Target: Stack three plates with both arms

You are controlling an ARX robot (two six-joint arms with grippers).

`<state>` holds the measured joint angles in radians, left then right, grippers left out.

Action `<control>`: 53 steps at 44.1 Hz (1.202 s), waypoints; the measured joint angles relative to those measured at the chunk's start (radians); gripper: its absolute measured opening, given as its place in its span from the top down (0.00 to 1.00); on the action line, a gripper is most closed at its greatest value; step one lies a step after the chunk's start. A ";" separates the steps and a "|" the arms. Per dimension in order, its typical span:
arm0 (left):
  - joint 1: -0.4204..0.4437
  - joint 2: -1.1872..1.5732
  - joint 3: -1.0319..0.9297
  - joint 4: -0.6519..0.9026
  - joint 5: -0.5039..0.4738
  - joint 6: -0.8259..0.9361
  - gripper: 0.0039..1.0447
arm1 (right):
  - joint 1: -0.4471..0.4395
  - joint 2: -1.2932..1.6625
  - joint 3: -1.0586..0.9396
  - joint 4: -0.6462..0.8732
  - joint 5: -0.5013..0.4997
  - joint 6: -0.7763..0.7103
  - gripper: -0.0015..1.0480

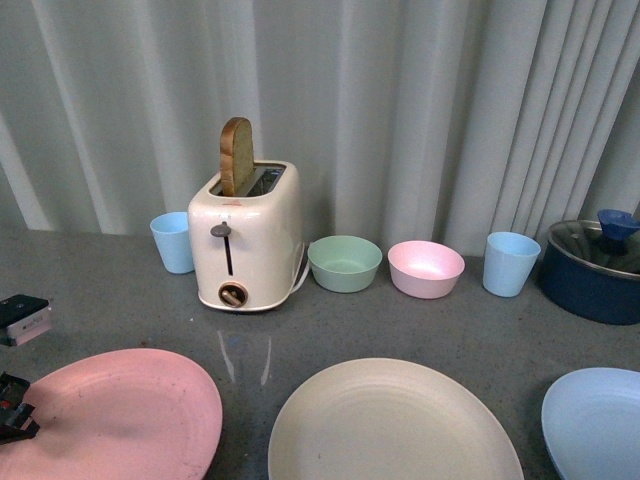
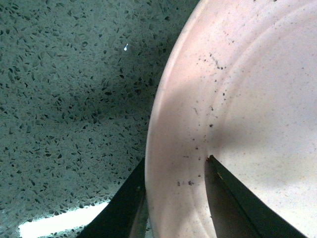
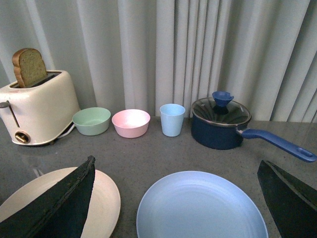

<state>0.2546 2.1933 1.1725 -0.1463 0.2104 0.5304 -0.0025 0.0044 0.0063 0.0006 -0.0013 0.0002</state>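
Three plates lie in a row on the grey speckled table: a pink plate at the left, a cream-beige plate in the middle and a light blue plate at the right edge. My left gripper is shut on the pink plate's left rim. The left wrist view shows this gripper with one finger under the rim and one on top of the pink plate. My right gripper hangs open above the light blue plate, with the cream-beige plate beside it. The front view does not show it.
Along the curtain stand a blue cup, a cream toaster with a bread slice, a green bowl, a pink bowl, another blue cup and a lidded dark blue pot.
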 joint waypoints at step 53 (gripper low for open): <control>0.071 -0.042 0.372 -0.420 0.186 -0.144 0.97 | 0.000 0.000 0.000 0.000 0.000 0.000 0.07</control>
<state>0.3260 2.1509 1.5448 -0.5667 0.3962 0.3862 -0.0025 0.0044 0.0063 0.0006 -0.0013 0.0006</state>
